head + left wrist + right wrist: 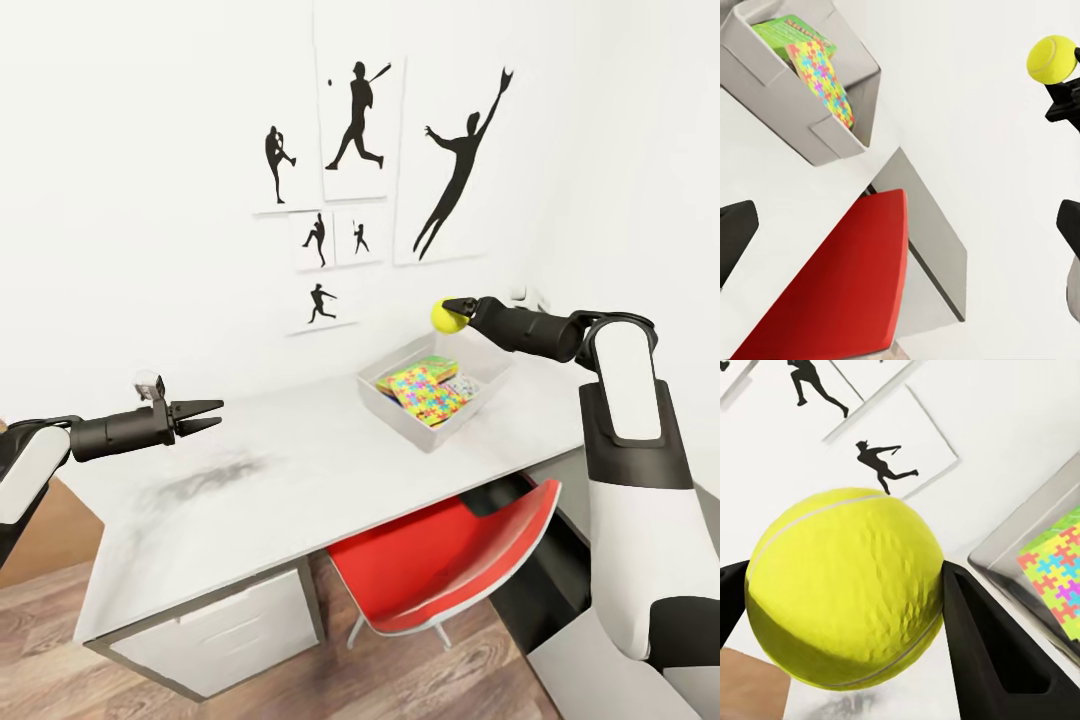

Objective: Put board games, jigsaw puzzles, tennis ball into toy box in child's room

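Yellow-green ball: the tennis ball (pixel 446 316) is a small fuzzy sphere with a pale seam, held in the air above the far edge of the toy box (pixel 400 411), close to the white wall.
Right pincer: the right pincer (pixel 452 312) is clamped on the ball; the right wrist view shows its two black fingers (pixel 982 652) pressed against opposite sides of the ball (pixel 846 589).
Left pincer: the left pincer (pixel 212 414) hangs over the near left part of the worktop (pixel 250 500), its black pointed fingers wide open with nothing between them, well apart from the box.
Toy box: a shallow light grey bin with sloping sides, resting on the worktop near the wall, just under the ball.
Box contents: a jigsaw puzzle (pixel 428 388) of interlocking yellow, green, red and blue pieces lies on top; a pale printed item beside it is too small to identify.
Left wrist view adds: a green printed game box (pixel 791 31) lies under the jigsaw (pixel 821 79) in the bin (pixel 787 105), partly visible in the head view too; the ball (pixel 1052 58) shows in the black fingers to one side.
Right wrist view adds: the ball's dimpled surface texture, and the bin's rim (pixel 1020 540) beside the jigsaw (pixel 1057 577).
Worktop: smooth light grey top with white drawer fronts below.
Chair: a red moulded chair (pixel 450 560) is tucked under the worktop edge.
Wall: black baseball-player silhouette pictures (pixel 360 115) on white sheets.
Floor: wood planks (pixel 50 640).
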`<state>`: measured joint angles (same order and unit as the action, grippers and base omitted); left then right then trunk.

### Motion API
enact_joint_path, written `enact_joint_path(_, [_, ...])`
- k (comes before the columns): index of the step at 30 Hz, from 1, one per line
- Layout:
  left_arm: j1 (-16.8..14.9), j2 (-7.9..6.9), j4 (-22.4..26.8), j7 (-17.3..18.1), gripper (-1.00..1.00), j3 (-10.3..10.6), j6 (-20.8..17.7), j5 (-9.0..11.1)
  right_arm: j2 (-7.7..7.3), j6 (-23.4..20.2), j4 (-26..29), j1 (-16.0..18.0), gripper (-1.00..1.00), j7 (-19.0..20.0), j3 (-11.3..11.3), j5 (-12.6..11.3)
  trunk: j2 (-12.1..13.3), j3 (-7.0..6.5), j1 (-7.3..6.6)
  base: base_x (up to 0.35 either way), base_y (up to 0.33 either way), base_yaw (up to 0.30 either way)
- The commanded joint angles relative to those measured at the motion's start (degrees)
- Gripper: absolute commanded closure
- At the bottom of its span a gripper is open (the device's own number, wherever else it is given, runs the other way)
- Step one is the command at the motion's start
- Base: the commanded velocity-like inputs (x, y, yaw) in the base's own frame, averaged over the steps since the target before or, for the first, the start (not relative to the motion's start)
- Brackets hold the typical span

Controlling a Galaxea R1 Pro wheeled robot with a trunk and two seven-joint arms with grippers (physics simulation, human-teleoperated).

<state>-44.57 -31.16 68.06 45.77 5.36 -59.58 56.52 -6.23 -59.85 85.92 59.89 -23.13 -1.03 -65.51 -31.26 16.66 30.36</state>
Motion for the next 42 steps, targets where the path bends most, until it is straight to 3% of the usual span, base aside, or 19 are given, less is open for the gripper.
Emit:
enact_joint_path(1, [-0.07,-0.04,-0.03,0.20,-1.00,0.09,-0.19,-0.01,-0.01,-0.15,0.04,0.06,1.00,-0.74,-0.03,-0.76,-0.08,0.00,0.03,0.135,0.000,0.070])
enact_joint_path(42, [-0.07,0.37,2.16,0.12,-1.00,0.28,-0.19,-0.15,-0.08,-0.15,-0.02,0.05,1.00,-0.78,-0.03,-0.76,-0.08,-3.86,0.03,0.090,-0.093,0.071])
